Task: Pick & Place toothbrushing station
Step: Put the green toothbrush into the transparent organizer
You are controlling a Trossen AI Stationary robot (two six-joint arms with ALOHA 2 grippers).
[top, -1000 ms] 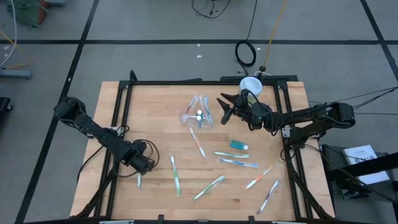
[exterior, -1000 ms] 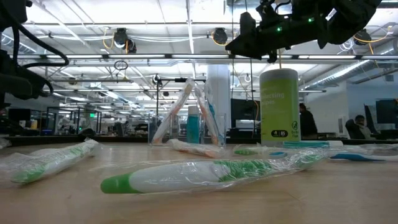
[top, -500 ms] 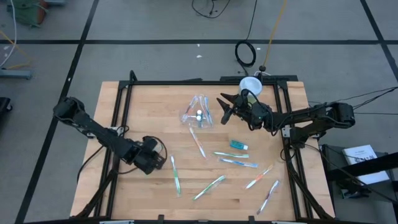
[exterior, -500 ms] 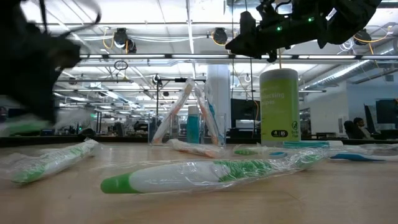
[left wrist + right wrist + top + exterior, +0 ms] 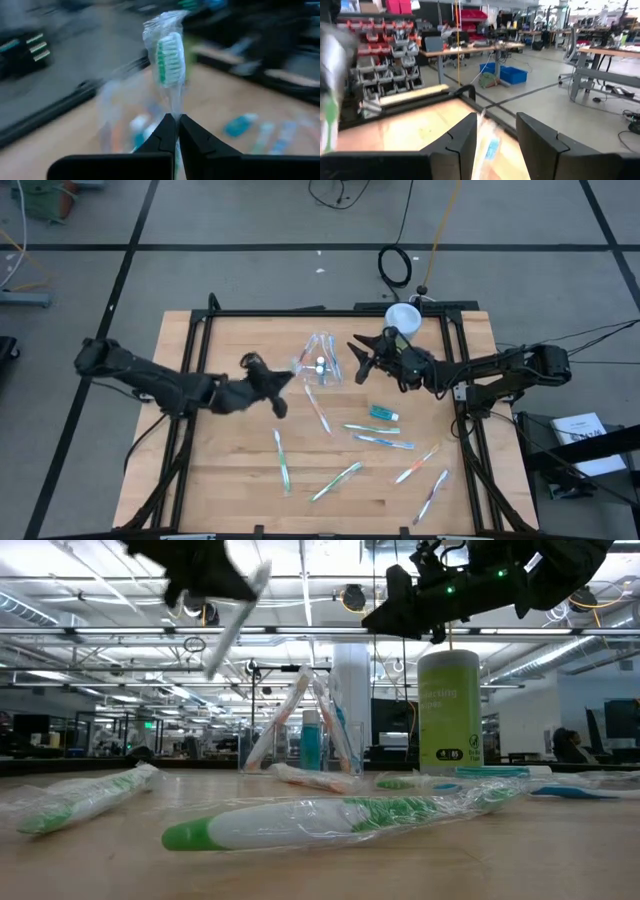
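Observation:
My left gripper (image 5: 270,385) is shut on a plastic-wrapped toothbrush with green bristles (image 5: 167,60), held high above the table just left of the clear container (image 5: 320,360). In the low view the brush (image 5: 236,618) slants down from the gripper (image 5: 205,575). The container stands on the table with brushes and a tube leaning inside it. My right gripper (image 5: 358,356) is open and empty, in the air just right of the container, which shows between its fingers in the right wrist view (image 5: 487,142). Several wrapped toothbrushes (image 5: 337,480) and a teal tube (image 5: 383,413) lie on the table. My left gripper pinches the wrapped toothbrush's handle (image 5: 173,107) between its two fingers, a little below the bristle head. The brush is lifted clear of the table. Its bristle end sticks out beyond the fingertips, and the wrapper trails loose around it.
A white-topped canister with a green label (image 5: 448,710) stands at the table's far right (image 5: 403,317). More wrapped brushes lie near the middle (image 5: 318,410) and at the near right (image 5: 432,496). A black frame (image 5: 300,312) runs along the table's edges.
My left gripper has taken a wrapped toothbrush off the table's near left part and carried it up and toward the far right, to beside the clear container. The brush is now lifted clear. My right gripper has kept still.

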